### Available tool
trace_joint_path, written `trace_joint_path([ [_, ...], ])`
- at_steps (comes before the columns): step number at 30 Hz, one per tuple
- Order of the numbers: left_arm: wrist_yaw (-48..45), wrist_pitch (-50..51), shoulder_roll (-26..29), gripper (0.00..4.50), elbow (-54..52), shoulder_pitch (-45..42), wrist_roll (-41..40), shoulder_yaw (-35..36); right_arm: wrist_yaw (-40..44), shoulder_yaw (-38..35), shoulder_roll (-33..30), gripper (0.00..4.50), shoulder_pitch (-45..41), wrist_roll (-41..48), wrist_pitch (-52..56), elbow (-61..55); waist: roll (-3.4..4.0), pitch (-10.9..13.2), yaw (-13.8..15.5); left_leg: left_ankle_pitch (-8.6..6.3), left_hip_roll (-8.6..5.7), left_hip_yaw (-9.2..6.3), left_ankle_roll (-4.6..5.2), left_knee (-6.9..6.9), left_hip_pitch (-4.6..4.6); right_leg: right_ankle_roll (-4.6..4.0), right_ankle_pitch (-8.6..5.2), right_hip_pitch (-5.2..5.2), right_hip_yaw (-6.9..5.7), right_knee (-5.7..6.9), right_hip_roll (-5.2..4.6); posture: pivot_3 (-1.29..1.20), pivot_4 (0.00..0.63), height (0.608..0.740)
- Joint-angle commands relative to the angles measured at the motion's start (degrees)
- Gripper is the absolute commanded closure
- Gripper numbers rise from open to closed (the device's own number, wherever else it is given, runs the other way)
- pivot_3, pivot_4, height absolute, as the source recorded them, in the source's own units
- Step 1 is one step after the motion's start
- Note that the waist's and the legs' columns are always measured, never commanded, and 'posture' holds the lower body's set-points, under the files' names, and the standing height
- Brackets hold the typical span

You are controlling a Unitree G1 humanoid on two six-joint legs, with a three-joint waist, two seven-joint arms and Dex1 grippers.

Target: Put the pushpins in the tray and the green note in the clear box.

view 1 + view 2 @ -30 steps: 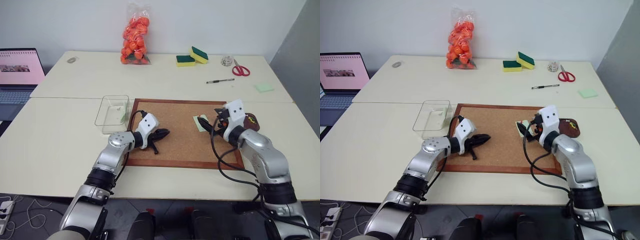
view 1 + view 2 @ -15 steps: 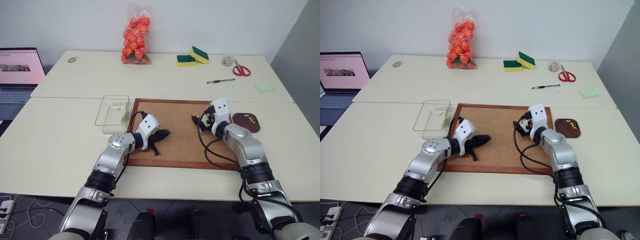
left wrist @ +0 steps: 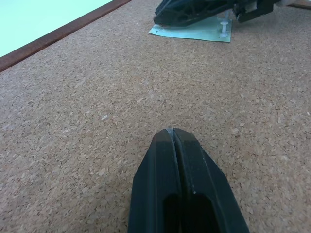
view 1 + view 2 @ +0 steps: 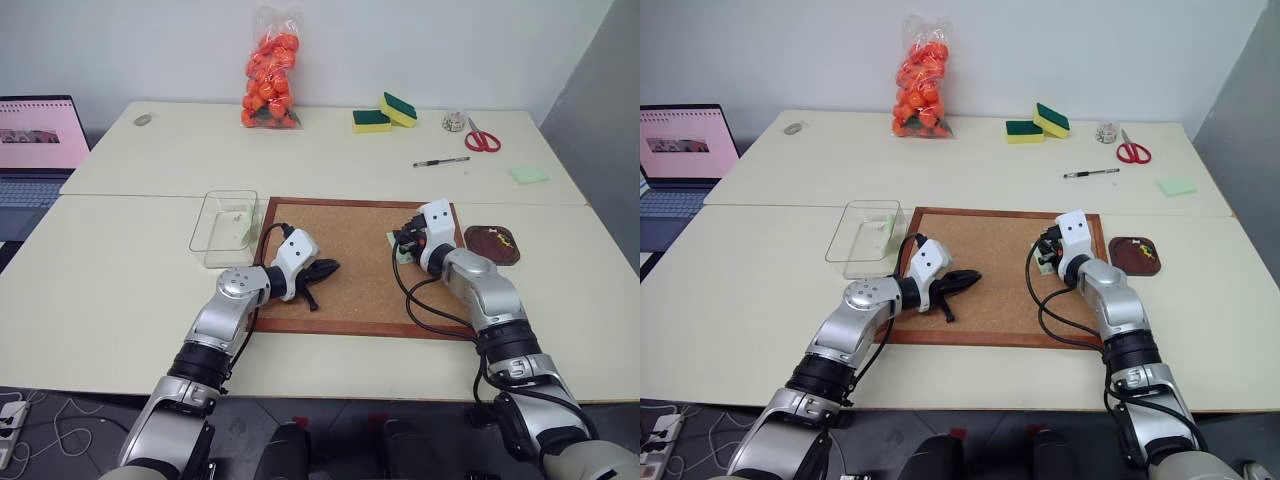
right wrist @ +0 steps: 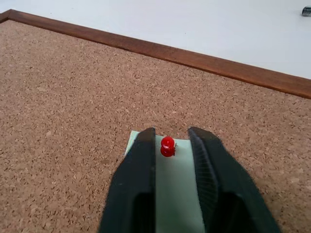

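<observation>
Brown cork board (image 4: pixel 345 262): right gripper (image 5: pixel 169 138) fingers straddle a red pushpin (image 5: pixel 167 146), not touching, on the pale green note (image 5: pixel 176 189); left gripper (image 3: pixel 171 133) clenched empty.

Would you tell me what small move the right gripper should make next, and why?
Probably close the right gripper fully on the red pushpin: the pin stands between its fingers, with gaps either side, pinning the green note to the cork board.

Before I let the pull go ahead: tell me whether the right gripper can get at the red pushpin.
Probably yes. The right gripper has its fingers either side of the red pushpin on the green note, with nothing between them.
</observation>
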Motion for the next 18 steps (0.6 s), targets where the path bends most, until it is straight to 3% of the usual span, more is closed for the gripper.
trace_joint_path([
  [1, -0.4, 1.0, -0.1, 4.5, -1.3, 1.1, 0.4, -0.7, 0.4, -1.5, 0.0, 4.48, -2.0, 0.5, -1.0, -1.5, 0.0, 0.0, 0.0, 0.0, 0.0, 0.0, 0.0, 0.0, 0.0, 0.0, 0.0, 0.0, 0.0, 0.0, 0.0, 0.0, 0.15, 0.74],
  [18, -0.9, 2.4, -0.1, 4.5, -1.6, 1.6, 0.8, -1.7, -1.3, -5.1, 1.9, 4.49, -3.3, 4.0, 2.1, -10.1, 0.01, 0.0, 0.0, 0.0, 0.0, 0.0, 0.0, 0.0, -0.01, 0.0, 0.0, -0.01, 0.01, 0.02, 0.0, 0.0, 0.15, 0.74],
])
